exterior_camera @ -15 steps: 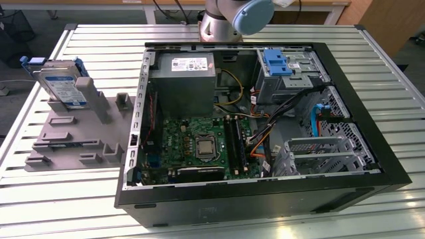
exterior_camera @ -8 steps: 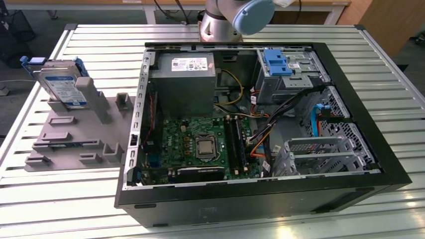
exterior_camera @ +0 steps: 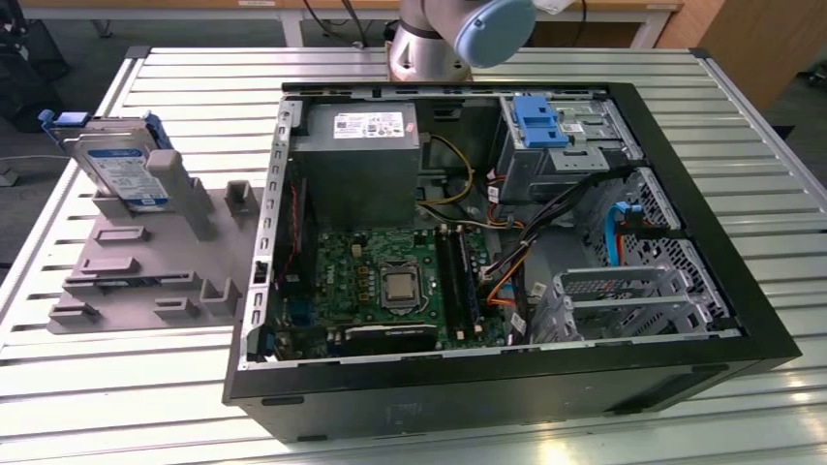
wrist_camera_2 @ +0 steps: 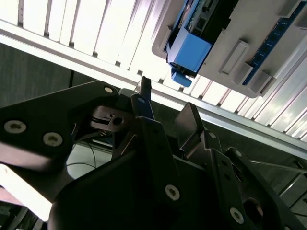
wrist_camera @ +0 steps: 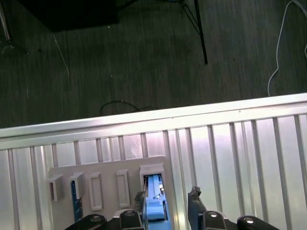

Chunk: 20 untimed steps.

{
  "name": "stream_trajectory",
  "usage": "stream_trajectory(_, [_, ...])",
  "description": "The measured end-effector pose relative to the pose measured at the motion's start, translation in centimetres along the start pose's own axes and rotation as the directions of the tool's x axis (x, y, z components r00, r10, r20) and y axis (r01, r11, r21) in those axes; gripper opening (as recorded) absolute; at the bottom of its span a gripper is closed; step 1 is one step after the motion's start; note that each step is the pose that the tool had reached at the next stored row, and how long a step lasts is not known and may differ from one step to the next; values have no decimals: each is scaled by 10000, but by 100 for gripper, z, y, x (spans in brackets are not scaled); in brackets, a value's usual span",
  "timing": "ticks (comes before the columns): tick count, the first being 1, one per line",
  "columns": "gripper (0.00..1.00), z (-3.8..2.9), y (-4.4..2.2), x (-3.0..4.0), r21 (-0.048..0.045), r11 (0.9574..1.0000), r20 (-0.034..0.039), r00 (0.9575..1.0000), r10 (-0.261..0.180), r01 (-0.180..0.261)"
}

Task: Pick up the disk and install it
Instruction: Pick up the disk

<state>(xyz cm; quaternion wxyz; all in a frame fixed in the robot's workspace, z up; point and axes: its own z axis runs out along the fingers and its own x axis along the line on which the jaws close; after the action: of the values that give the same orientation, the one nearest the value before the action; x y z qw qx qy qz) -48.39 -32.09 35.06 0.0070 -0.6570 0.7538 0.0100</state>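
The pick-up is the step in hand, and it is not yet done. The disk (exterior_camera: pixel 119 167) stands tilted in a slot of the grey holder (exterior_camera: pixel 142 281), which lies by the worktop's (exterior_camera: pixel 130 387) edge at the exterior view's left. In the first wrist view the gripper (wrist_camera: pixel 168 195) hangs over that holder. Its jaws are spread apart and hold nothing, and the disk's blue carrier shows in the gap between them, apart from both.

As I judge it, a grasp from here calls for the jaws to square up with the carrier's narrow sides. They would have to come straight down along the slot so that neither finger catches the holder's posts, and close on the blue frame, not on the labelled face.

The holder carries the disk in the slot nearest the worktop's far edge. A thin blue strip shows in another slot in the first wrist view; I cannot tell what it is.

The open computer case (exterior_camera: pixel 723 320) sits mid-worktop, well apart from the disk. Inside are the grey power supply (exterior_camera: pixel 355 170), the green motherboard (exterior_camera: pixel 375 257), and a bundle of cables (exterior_camera: pixel 568 208). A drive cage (exterior_camera: pixel 588 131) in the case's far corner holds a ribbed blue latch (exterior_camera: pixel 540 121) with no drive in it.
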Motion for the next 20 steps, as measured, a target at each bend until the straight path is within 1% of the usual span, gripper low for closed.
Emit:
stream_trajectory(4, [47,0,-7,47,-1,10000,0,10000,0,0])
stream_trajectory(12, [47,0,-7,49,-1,10000,0,10000,1,-1])
stream_trajectory(14, [47,0,-17,49,1,10000,1,10000,-1,1])
stream_trajectory(16, [47,-1,-51,44,-1,10000,0,10000,0,0])
stream_trajectory(20, [47,1,-157,29,1,10000,-1,10000,1,-1])
